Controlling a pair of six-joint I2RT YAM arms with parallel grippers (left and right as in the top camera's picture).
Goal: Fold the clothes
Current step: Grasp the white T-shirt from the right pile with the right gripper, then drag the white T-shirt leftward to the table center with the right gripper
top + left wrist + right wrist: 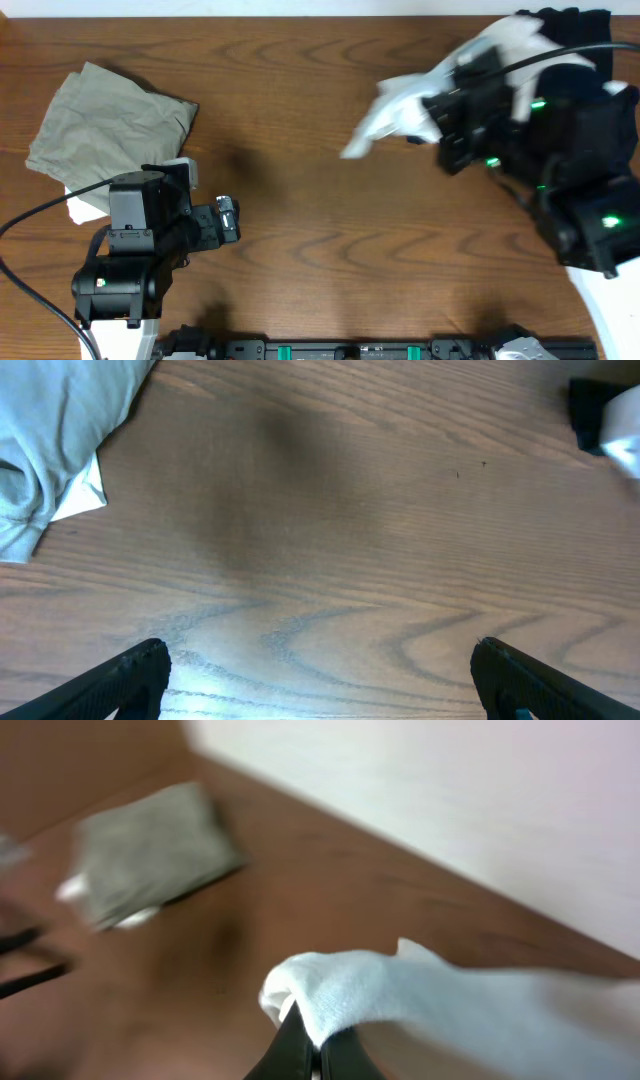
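Right end effector (315,1045) was clamped on the white T-shirt (400,100), upper right; left end effector (320,675) stood apart. A fast swing high above the worktop (320,200) seemed best.

Overhead: even diffuse light, sharp, soft shadows on wood table (300,150); white T-shirt (400,105) smeared, near blown out. Left wrist: broad dim shadow mid-frame, pale sheen near edge. Right wrist: background heavily blurred, fingers and gripped cloth fairly sharp.
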